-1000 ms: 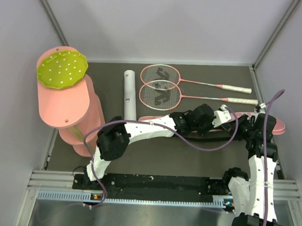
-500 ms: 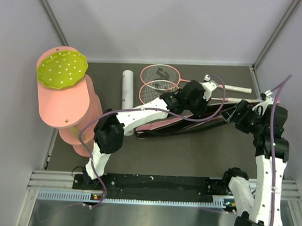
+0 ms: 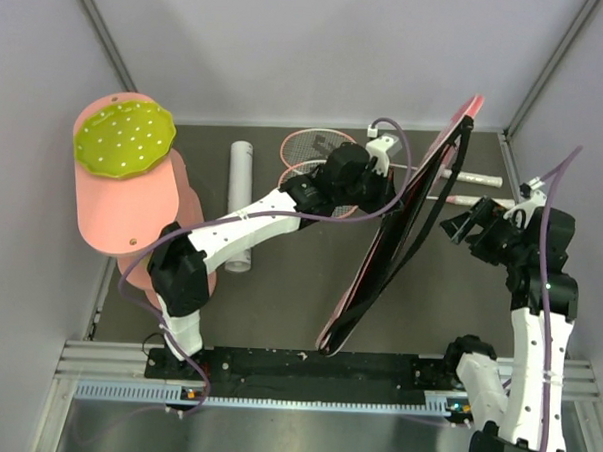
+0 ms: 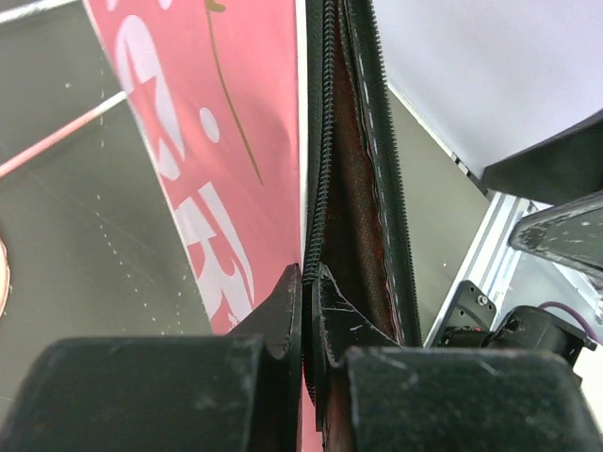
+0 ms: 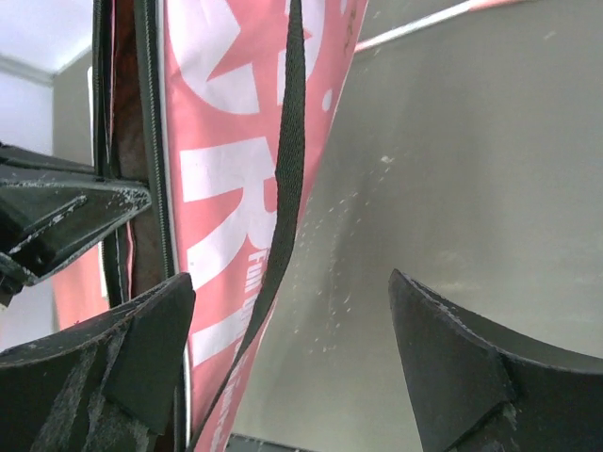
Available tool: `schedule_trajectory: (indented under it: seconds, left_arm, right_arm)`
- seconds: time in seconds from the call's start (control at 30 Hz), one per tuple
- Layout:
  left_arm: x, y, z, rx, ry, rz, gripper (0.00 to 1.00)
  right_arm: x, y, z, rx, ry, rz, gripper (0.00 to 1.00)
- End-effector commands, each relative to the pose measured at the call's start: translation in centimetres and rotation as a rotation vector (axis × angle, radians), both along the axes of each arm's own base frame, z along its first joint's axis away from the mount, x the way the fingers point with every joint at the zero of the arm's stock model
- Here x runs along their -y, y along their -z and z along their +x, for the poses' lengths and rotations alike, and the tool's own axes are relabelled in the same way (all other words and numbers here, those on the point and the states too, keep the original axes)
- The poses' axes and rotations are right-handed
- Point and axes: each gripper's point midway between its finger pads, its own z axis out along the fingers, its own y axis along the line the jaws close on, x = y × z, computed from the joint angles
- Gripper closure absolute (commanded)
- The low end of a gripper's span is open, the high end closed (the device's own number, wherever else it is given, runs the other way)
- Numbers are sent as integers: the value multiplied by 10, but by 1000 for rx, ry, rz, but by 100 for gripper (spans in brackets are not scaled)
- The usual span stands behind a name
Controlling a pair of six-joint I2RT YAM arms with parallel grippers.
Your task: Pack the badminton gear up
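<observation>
Pink bag (image 3: pixel 378 257) hangs steeply tilted over the table (image 3: pixel 278 305), with its upper end toward the back right corner and its lower end near the front; whether that end touches down cannot be told. Left gripper (image 4: pixel 306 282) is pinched tight on the bag's black zipper edge. Right gripper (image 5: pixel 287 294) gapes wide, holding nothing, just beside the lettered face, where a black strap (image 5: pixel 290 141) dangles. Tube lies left of the bag, and the rackets reach across beneath it.
</observation>
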Motion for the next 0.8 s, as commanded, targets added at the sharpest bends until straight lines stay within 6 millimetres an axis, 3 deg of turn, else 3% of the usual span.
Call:
schedule_trajectory:
  seconds: [0.0,0.3,0.4,0.5,0.6,0.63,0.7,0.77]
  left_arm:
    - [-4,-43,-6,32,23,-145,100]
    - [-5,-36,-11,-34,61,-181,100]
    - [-6,-31,-12,-54,65,-181,100]
    - [-6,-24,-11,-70,63,-181,100]
    - [-6,-14,-10,-93,59,-174,100]
    - [-7,-8,-6,-103,51,-168,100]
    - [-10,-2,0,-113,40,-161,100]
    - [-9,10,4,-132,35,-144,100]
  right_arm:
    - [-37,6,17,57,-186,173,19]
    - [-58,68,38,-58,-228,226,29]
    - [-63,82,43,-81,-235,238,39]
    - [-64,94,46,-104,-238,244,57]
    - [-67,88,48,-79,-262,222,76]
    - [-68,83,47,-78,-262,212,89]
    - [-69,67,41,-48,-278,188,99]
    - [-71,42,37,-8,-275,171,100]
